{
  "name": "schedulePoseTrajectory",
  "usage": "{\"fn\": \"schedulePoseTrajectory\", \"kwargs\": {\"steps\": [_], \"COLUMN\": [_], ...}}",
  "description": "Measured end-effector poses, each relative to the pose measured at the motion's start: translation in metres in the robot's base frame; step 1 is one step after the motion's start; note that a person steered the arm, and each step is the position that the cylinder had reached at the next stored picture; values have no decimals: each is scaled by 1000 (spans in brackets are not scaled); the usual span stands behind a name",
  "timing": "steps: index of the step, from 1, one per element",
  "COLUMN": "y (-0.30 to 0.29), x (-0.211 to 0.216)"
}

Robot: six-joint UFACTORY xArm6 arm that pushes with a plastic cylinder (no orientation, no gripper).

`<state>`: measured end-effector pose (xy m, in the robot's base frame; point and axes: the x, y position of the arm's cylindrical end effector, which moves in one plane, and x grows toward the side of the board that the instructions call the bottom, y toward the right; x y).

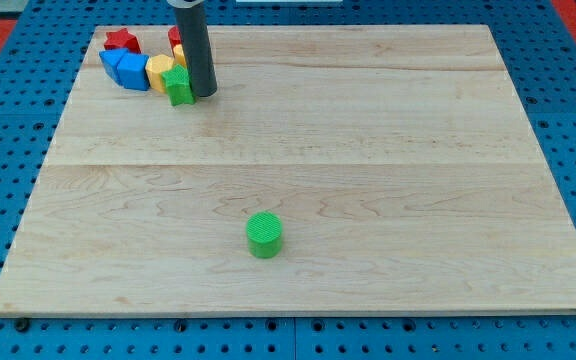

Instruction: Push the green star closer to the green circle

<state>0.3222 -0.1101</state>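
Observation:
The green star (178,86) lies near the view's top left of the wooden board (368,150), at the right end of a cluster of blocks. My tip (204,94) stands right beside the star, touching or almost touching its right side. The green circle (264,234) is a short cylinder far below, near the middle of the board's bottom edge, well apart from the star and the tip.
Left of the star sit a yellow block (160,72), a blue block (125,69) and a red star (122,41). A red block (175,39) and a bit of yellow show behind the rod. Blue pegboard (8,140) surrounds the board.

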Motion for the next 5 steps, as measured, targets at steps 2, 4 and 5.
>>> {"fn": "schedulePoseTrajectory", "kwargs": {"steps": [2,4,5], "y": [1,0,27], "x": [2,0,12]}}
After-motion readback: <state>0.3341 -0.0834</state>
